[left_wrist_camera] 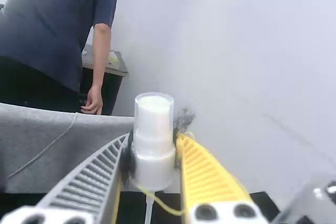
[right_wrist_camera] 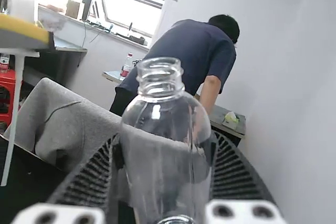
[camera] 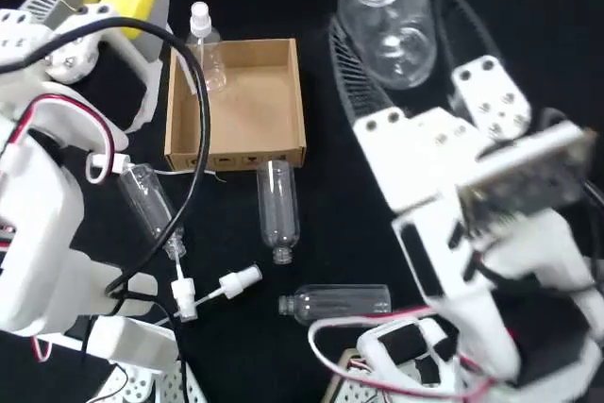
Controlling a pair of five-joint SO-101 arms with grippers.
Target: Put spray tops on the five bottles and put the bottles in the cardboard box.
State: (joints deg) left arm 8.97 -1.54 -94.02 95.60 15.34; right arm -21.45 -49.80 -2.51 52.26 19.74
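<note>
**Step in hand:** fitting a spray top to a bottle, in the air above the surface.
- The left claw (left_wrist_camera: 154, 148) is closed on a white spray top (left_wrist_camera: 154, 124), with its tube hanging below.
- The right claw (right_wrist_camera: 163, 153) grips a clear bottle (right_wrist_camera: 163, 108) by the body, with the open neck clear of the fingers.

**Progress:** judged early.
- One capped bottle (camera: 208, 49) lies in the cardboard box (camera: 236, 153).
- Three uncapped bottles lie outside it, near its front wall (camera: 146, 197) (camera: 278, 203) (camera: 340, 301).
- Three loose tops (camera: 236, 282) (camera: 184, 297) lie close by.

**Next move:** the tube must be lined up with the bottle mouth before the two are brought together. A slight tilt would likely snag the tube on the rim.

**Surface:** black surface (camera: 330, 233), crossed by arm cables.

**Room:** a grey cloth (left_wrist_camera: 52, 135) lies along the far edge, with a white wall (left_wrist_camera: 252, 51) and a window (right_wrist_camera: 131, 9) beyond.
</note>
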